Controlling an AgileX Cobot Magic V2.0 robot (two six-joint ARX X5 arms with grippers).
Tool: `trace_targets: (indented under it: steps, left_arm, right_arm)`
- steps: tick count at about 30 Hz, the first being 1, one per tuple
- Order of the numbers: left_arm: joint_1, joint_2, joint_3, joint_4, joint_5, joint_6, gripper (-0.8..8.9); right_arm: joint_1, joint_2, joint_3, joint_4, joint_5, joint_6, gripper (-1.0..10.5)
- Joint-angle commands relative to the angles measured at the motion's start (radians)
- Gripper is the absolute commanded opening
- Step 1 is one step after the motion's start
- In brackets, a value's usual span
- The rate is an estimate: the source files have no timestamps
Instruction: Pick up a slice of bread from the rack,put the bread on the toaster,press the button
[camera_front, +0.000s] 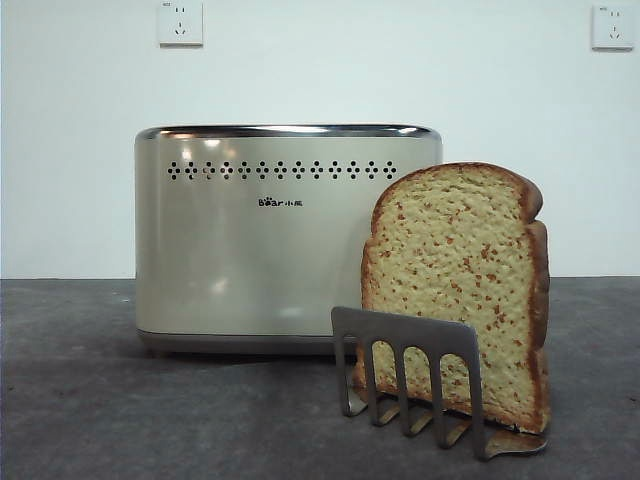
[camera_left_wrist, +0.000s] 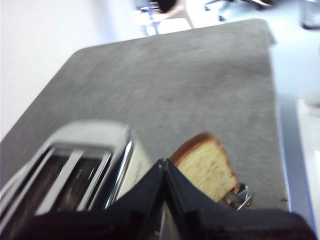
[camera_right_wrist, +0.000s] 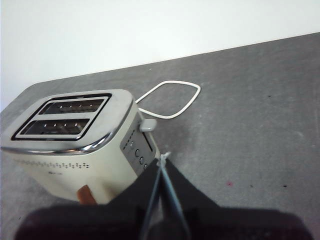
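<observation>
The slice of bread (camera_front: 460, 280) stands upright in the steel rack (camera_front: 410, 360), in front of the toaster's right end. The cream toaster (camera_front: 285, 235) stands behind it with both slots empty (camera_right_wrist: 65, 117). A small grey lever, the button (camera_right_wrist: 148, 125), sticks out of the toaster's narrow side. My left gripper (camera_left_wrist: 164, 162) is shut and empty, high above the toaster (camera_left_wrist: 75, 165) and the bread (camera_left_wrist: 205, 165). My right gripper (camera_right_wrist: 162, 159) is shut and empty, high above the toaster's button end. Neither arm shows in the front view.
A white cord (camera_right_wrist: 170, 100) lies in a loop on the grey table behind the toaster. Two wall sockets (camera_front: 180, 22) sit on the white wall. The table's far edge (camera_left_wrist: 270, 30) shows in the left wrist view, with a white object (camera_left_wrist: 310, 145) beyond its side.
</observation>
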Motion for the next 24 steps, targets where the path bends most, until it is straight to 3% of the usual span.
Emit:
trace_targets:
  steps: [1,12,17,20,24]
  left_arm:
    - [-0.061,0.073,0.078,-0.021,0.003,0.108,-0.09]
    - [-0.135,0.301,0.315,-0.119,-0.058,0.3,-0.09]
    - [-0.137,0.409,0.388,-0.176,-0.057,0.308,-0.09]
    - [-0.151,0.46,0.417,-0.2,-0.077,0.309,0.1]
    - [-0.188,0.491,0.422,-0.212,-0.169,0.369,1.08]
  right_arm:
    - [0.0,0.008,0.005,-0.01,-0.004,-0.023,-0.1]
    - [0.0,0.009,0.005,-0.021,-0.047,-0.041,-0.1]
    - [0.0,0.009,0.005,-0.022,-0.057,-0.041,-0.1]
    - [0.0,0.009,0.005,-0.023,-0.057,-0.042,-0.1]
    - [0.0,0.009,0.005,-0.022,-0.057,-0.042,-0.1]
